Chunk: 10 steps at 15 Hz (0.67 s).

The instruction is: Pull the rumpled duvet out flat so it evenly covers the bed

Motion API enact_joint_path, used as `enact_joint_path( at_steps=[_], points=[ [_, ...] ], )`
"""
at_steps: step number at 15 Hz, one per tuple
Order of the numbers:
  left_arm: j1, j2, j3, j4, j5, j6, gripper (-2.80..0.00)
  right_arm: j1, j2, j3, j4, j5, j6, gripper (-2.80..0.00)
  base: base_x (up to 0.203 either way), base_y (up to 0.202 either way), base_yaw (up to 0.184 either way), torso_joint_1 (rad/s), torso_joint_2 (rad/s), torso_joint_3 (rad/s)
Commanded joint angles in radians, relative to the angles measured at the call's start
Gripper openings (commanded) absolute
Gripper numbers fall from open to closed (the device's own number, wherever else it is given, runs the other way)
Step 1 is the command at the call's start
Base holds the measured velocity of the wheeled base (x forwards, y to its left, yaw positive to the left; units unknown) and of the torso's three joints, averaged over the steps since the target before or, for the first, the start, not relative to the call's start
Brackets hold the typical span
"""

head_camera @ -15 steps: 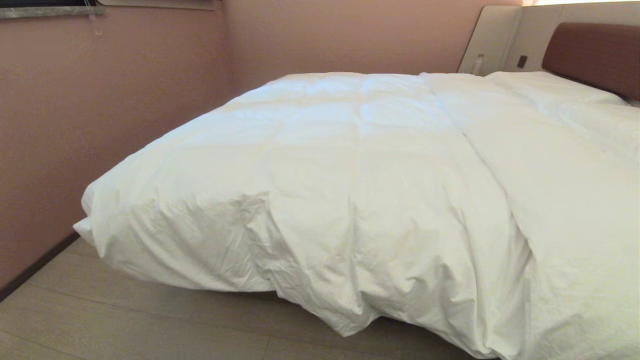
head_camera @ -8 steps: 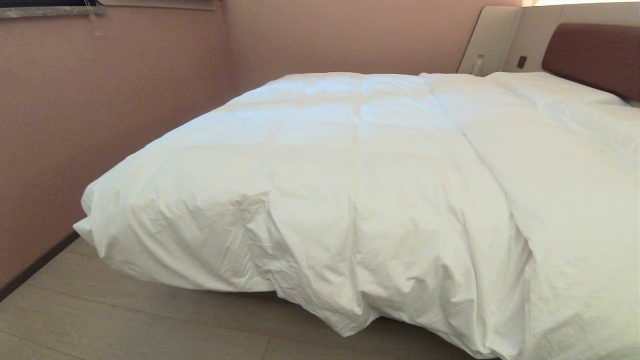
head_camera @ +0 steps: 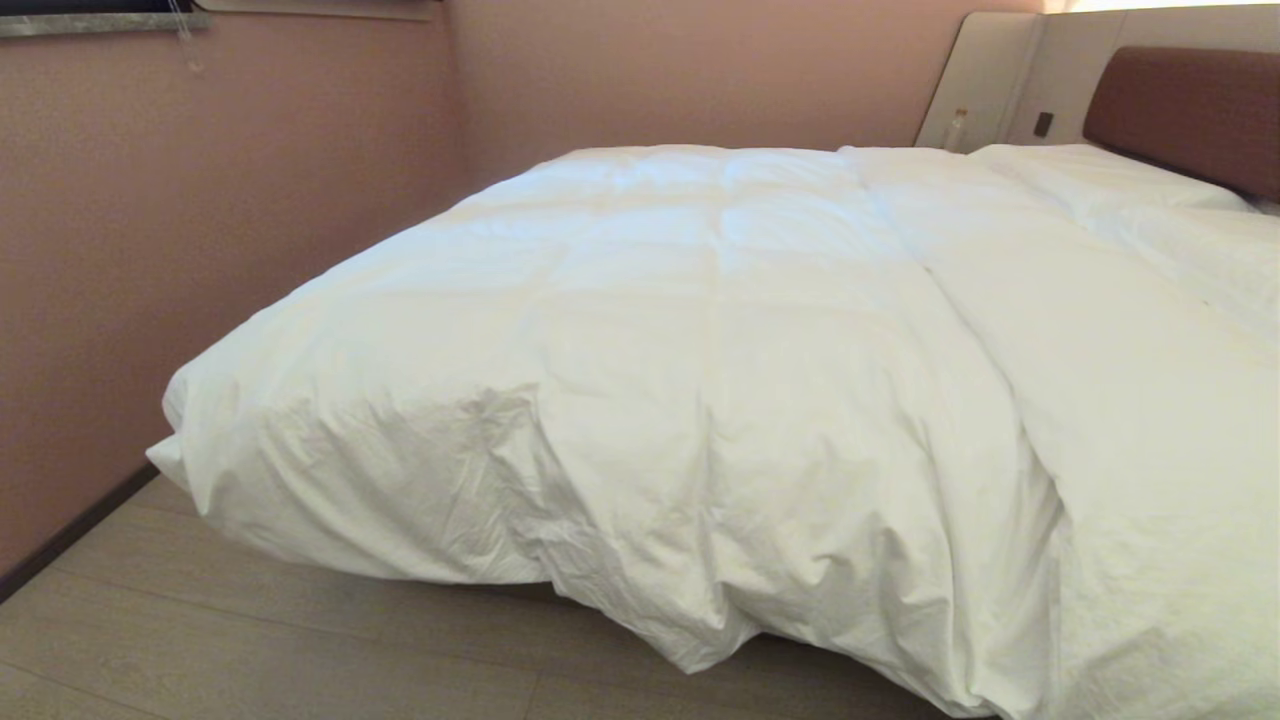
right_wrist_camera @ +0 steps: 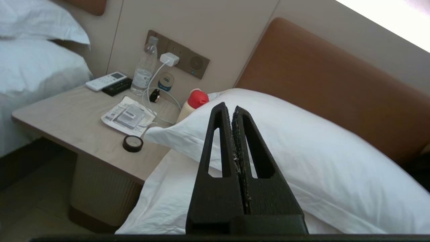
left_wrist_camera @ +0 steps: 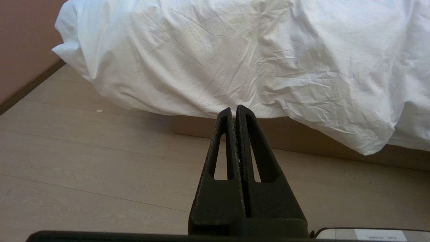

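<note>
Nothing shifts in the head view since a second ago: duvet [head_camera: 700, 350] covers the bed [left_wrist_camera: 302, 141], its crumpled edge hanging over the foot edge near the floor. Left gripper [left_wrist_camera: 234, 109] hangs low before that edge, fingers together, empty. Right gripper [right_wrist_camera: 228, 109] points at a pillow [right_wrist_camera: 302, 148] by the headboard [right_wrist_camera: 319, 74], fingers together, empty.

matte black tapered fingers [left_wrist_camera: 223, 141] with long slotted cutouts.
</note>
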Motion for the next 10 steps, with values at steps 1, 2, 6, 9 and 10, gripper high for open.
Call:
enact_joint_path(
  at_steps=[1,2,6,9,10],
  points=[
    [0.000,0.000,0.000,0.000,0.000,0.000,-2.80,0.008,-0.020,-0.021,-0.001,-0.008,-0.007,-2.80,0.000,0.000,0.000,0.000,0.00,0.000],
    [0.000,0.000,0.000,0.000,0.000,0.000,-2.80,0.008,-0.030,-0.015,0.002,-0.007,-0.005,-2.80,0.000,0.000,0.000,0.000,0.00,0.000],
    [0.000,0.000,0.000,0.000,0.000,0.000,-2.80,0.008,-0.040,-0.011,0.032,-0.004,-0.003,-2.80,0.000,0.000,0.000,0.000,0.00,0.000],
    [0.000,0.000,0.000,0.000,0.000,0.000,-2.80,0.009,-0.052,-0.033,0.120,-0.022,0.002,-2.80,0.000,0.000,0.000,0.000,0.00,0.000],
    [0.000,0.000,0.000,0.000,0.000,0.000,-2.80,0.009,-0.063,-0.052,0.209,-0.031,0.004,-2.80,0.000,0.000,0.000,0.000,0.00,0.000]
  ],
)
